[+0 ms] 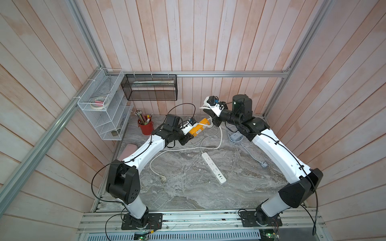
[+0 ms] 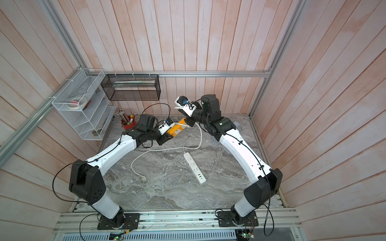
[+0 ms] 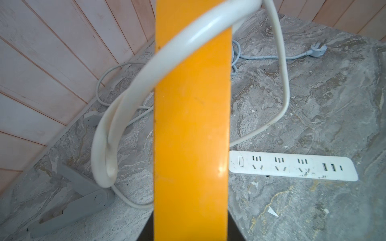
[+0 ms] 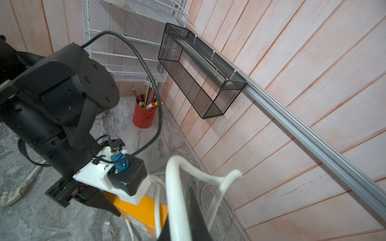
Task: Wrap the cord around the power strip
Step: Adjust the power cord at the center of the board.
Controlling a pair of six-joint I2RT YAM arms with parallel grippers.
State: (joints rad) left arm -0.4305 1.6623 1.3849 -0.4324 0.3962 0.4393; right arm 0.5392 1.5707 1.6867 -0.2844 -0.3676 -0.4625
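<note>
Orange power strip [image 1: 198, 128]: aloft at 12 o'clock over table [image 1: 188, 194]; ends cut off in left wrist view.
Cord [image 3: 188, 35]: one white loop across it.
Left gripper [image 1: 188, 137]: clamped on strip's end.
Right gripper [image 4: 191, 200]: closed, cord around it; pinch unclear.
Count: three, with white strip [image 1: 214, 168] and grey strip [image 1: 236, 137].

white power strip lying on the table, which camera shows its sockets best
The left wrist view: the white power strip is close, with its sockets and switch distinct. In both top views the white power strip is whole but small. The right wrist view misses it.
</note>
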